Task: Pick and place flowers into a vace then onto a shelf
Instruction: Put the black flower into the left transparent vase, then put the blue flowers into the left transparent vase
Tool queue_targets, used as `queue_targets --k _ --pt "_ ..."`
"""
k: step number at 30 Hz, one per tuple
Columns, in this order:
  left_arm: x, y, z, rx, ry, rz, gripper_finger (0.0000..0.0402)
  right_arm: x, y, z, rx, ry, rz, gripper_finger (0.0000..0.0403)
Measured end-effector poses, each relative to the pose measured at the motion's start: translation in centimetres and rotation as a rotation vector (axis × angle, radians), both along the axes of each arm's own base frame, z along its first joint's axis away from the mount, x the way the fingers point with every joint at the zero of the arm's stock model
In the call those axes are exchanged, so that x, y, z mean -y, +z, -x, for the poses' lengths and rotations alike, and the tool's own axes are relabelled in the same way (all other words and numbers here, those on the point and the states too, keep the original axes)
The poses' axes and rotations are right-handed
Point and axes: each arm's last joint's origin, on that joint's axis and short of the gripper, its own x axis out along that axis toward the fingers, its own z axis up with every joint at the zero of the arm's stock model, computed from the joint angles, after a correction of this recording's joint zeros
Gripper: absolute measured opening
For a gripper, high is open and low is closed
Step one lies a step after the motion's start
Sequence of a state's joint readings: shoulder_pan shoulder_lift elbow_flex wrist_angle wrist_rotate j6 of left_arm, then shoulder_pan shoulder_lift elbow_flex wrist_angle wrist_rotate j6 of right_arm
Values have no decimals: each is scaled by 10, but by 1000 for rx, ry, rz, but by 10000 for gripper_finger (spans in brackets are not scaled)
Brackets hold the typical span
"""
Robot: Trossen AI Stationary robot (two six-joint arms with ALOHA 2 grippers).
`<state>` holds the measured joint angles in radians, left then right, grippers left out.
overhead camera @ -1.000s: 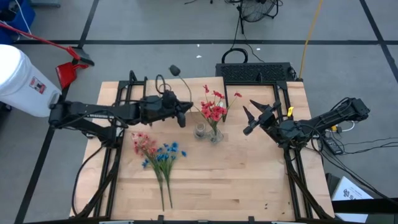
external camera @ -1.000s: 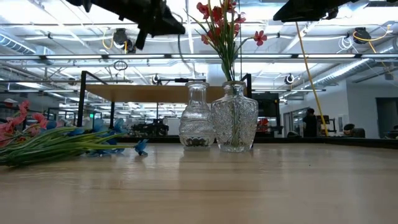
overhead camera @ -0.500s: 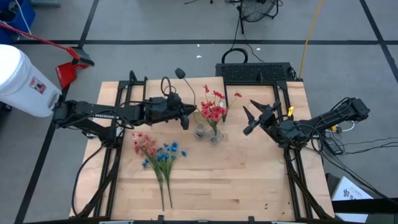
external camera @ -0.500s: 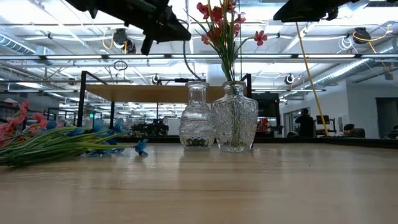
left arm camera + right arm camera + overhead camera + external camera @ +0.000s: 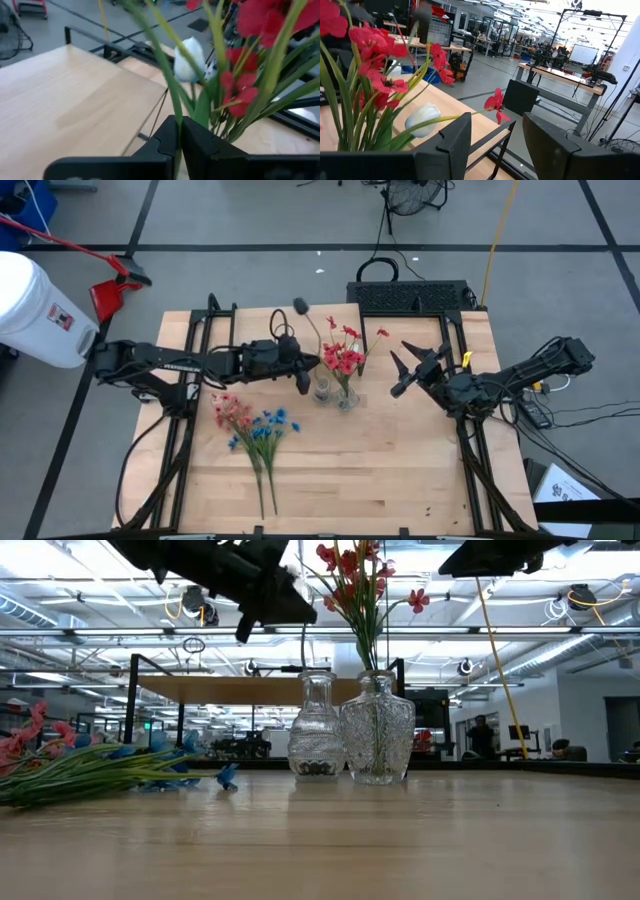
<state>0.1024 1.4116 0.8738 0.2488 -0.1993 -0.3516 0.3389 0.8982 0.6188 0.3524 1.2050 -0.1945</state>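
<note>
The left end effector hung above the desk at about 9 o'clock from the two glass vases, its fingers pinched together on a thin green stem that rose to a dark grey bud. In the high view that stem curved up from the end effector toward 12 o'clock. The red bunch stood upright in the wider vase, with the narrower vase just beside it at 9 o'clock; in the low view the narrower vase and the wider one stood touching or nearly so, red blossoms well above their rims.

The pink-red bunch and the blue bunch lay flat on the desk at about 7 o'clock from the vases, their stems running toward 6 o'clock.

The right end effector waited at 3 o'clock from the vases, apart from them, its fingers spread wide and gripping nothing.

The shelf showed in the low view behind the vases, on black legs
</note>
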Motion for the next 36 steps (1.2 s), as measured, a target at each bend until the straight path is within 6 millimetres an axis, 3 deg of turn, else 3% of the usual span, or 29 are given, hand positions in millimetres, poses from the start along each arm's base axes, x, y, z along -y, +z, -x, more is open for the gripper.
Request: queue_targets --k 7,24,30,36 --pt "1 -11 -6 -38 -43 15 20 0 -1 0 -7 1 2 169" --pt "2 -13 -9 -7 49 53 184 0 -4 0 -8 1 -17 169" --pt "14 -5 -2 14 -15 218 190 0 -2 0 13 1 -24 169" --pt "36 -3 17 -117 -59 310 174 0 -3 0 7 1 -22 169"
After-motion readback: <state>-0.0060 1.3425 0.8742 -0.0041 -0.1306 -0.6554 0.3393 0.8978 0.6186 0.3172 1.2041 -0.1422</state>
